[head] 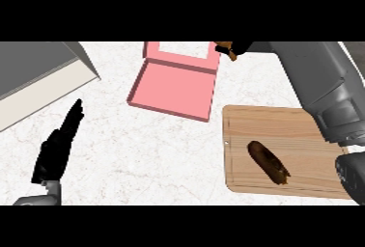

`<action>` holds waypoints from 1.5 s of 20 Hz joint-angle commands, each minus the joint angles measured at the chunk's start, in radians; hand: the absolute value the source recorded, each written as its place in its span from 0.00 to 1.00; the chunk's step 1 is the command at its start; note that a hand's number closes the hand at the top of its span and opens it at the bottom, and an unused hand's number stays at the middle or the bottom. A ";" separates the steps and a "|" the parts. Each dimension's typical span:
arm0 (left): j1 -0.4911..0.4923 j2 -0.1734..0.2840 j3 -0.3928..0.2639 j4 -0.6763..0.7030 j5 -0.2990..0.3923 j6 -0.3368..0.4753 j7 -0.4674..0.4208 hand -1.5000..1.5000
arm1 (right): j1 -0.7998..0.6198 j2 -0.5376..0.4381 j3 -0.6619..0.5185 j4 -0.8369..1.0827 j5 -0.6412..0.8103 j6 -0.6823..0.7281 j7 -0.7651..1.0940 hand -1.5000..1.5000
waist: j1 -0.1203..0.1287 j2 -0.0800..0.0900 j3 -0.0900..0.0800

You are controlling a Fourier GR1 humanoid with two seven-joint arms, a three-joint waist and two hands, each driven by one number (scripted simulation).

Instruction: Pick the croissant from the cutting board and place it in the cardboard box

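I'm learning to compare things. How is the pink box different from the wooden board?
The pink box is pink, with raised walls and its lid flipped open; the cutting board is tan wood and flat. The box has nothing inside it, while the board carries a dark brown, elongated item. The box lies further from the robot, the board nearer, on its right. Both are rectangular and rest on the white counter.

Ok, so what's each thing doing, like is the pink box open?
Pink cardboard box: open, lid folded back.
Dark brown, elongated item: lying on the board.
Wooden cutting board: flat on the counter.
Left hand: open, fingers straight.
Right hand: by the box lid, holding the croissant.
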 commanded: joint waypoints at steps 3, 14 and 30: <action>0.013 -0.005 -0.005 -0.038 0.008 -0.017 0.033 0.50 | -0.045 0.102 0.026 0.039 0.026 -0.048 0.084 1.00 | 0.005 0.003 0.000; -0.017 -0.007 -0.013 -0.007 -0.016 -0.018 0.014 0.50 | -0.047 0.246 0.128 0.161 0.058 -0.209 0.232 1.00 | 0.041 0.010 -0.001; -0.056 -0.019 -0.021 0.013 -0.019 -0.026 0.006 0.50 | 0.002 0.248 -0.098 0.209 -0.245 -0.278 0.222 0.00 | 0.049 0.016 0.001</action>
